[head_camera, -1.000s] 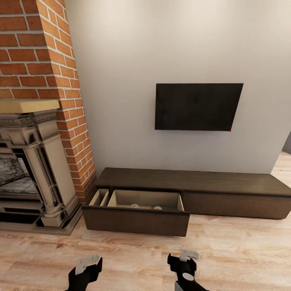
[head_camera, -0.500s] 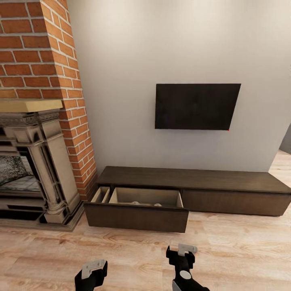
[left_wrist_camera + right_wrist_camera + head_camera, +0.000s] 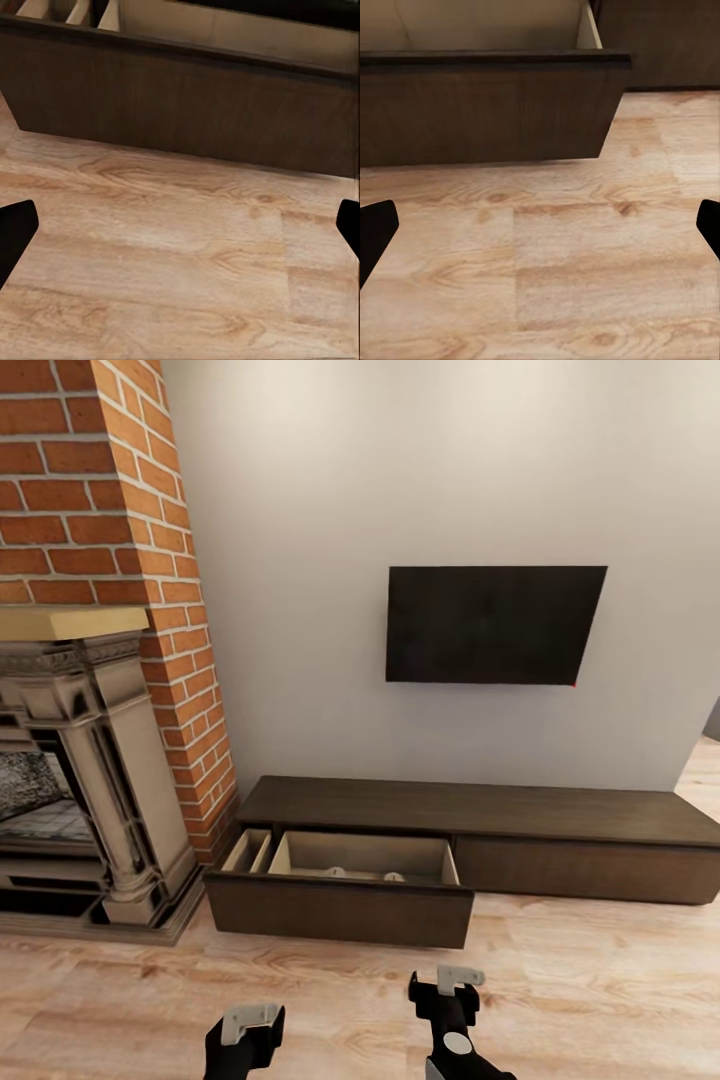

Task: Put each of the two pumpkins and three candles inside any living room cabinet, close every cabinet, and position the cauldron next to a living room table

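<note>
The long low dark brown cabinet (image 3: 560, 815) runs along the white wall. Its left drawer (image 3: 340, 912) is pulled out, showing a pale wood inside. Two small pale rounded tops, which look like candles (image 3: 335, 871) (image 3: 393, 876), peek over the drawer front. My left gripper (image 3: 246, 1032) and right gripper (image 3: 447, 992) hover low over the plank floor in front of the drawer, both open and empty. The drawer front (image 3: 180, 105) faces the left gripper (image 3: 180, 229), and its right end (image 3: 487, 112) faces the right gripper (image 3: 540, 229). The pumpkins, cauldron and table are out of view.
An ornate stone fireplace (image 3: 90, 780) with a red brick chimney (image 3: 110, 480) stands left of the cabinet, its plinth beside the open drawer. A black TV (image 3: 490, 625) hangs on the wall. Light wood floor (image 3: 600, 980) stretches to the right.
My left gripper has shifted right and a little lower in the head view. The right gripper has barely moved. The view itself wobbled slightly; the drawer stays open.
</note>
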You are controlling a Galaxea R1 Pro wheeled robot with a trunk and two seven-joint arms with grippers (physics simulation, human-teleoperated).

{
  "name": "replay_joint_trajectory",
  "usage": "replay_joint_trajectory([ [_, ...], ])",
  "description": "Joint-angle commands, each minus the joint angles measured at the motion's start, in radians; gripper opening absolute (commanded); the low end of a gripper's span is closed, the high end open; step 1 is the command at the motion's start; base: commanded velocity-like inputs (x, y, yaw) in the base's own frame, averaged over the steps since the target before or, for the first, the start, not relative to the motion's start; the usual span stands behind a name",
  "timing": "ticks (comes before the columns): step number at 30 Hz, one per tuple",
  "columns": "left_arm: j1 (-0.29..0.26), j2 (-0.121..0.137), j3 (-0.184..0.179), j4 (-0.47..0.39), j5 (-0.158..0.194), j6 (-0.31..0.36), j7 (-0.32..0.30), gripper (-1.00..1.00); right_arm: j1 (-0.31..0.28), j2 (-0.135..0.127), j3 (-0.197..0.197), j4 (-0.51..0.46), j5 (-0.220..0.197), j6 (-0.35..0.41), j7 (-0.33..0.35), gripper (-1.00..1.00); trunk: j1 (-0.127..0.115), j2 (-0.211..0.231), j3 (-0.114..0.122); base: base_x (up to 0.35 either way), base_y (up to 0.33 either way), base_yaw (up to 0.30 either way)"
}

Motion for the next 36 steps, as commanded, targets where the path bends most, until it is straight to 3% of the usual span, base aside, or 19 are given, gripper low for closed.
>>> replay_joint_trajectory([
  [1, -0.001, 0.003, -0.006, 0.000, 0.008, -0.004, -0.006, 1.00, -0.001, 0.000, 0.007, 0.001, -0.009, -0.004, -0.004, 1.00, 0.000, -0.001, -0.001, 0.037, 0.074, 0.000],
  [5, -0.001, 0.021, -0.006, 0.000, 0.010, -0.002, -0.093, 1.00, -0.001, 0.000, 0.008, 0.001, -0.010, -0.002, 0.000, 1.00, 0.000, -0.001, -0.001, 0.108, 0.155, 0.000],
  [10, -0.001, 0.032, -0.007, 0.000, 0.011, -0.002, -0.126, 1.00, -0.001, 0.000, 0.009, 0.001, -0.010, -0.001, 0.008, 1.00, 0.000, -0.001, -0.001, 0.212, 0.198, 0.000],
  [23, -0.001, 0.035, -0.007, 0.001, 0.012, -0.002, -0.135, 1.00, -0.001, -0.004, 0.008, 0.009, -0.012, 0.003, 0.042, 1.00, 0.000, -0.001, 0.001, 0.147, 0.107, -0.003],
  [29, -0.001, 0.035, -0.007, 0.002, 0.011, -0.002, -0.138, 1.00, 0.000, -0.007, 0.029, 0.062, -0.008, 0.003, 0.042, 1.00, 0.000, -0.001, 0.007, 0.010, 0.006, -0.011],
  [36, -0.001, 0.031, -0.013, 0.002, 0.008, 0.001, -0.137, 1.00, 0.045, -0.017, 0.037, 0.068, -0.008, 0.003, 0.043, 1.00, 0.000, -0.001, 0.009, 0.001, 0.001, -0.001],
])
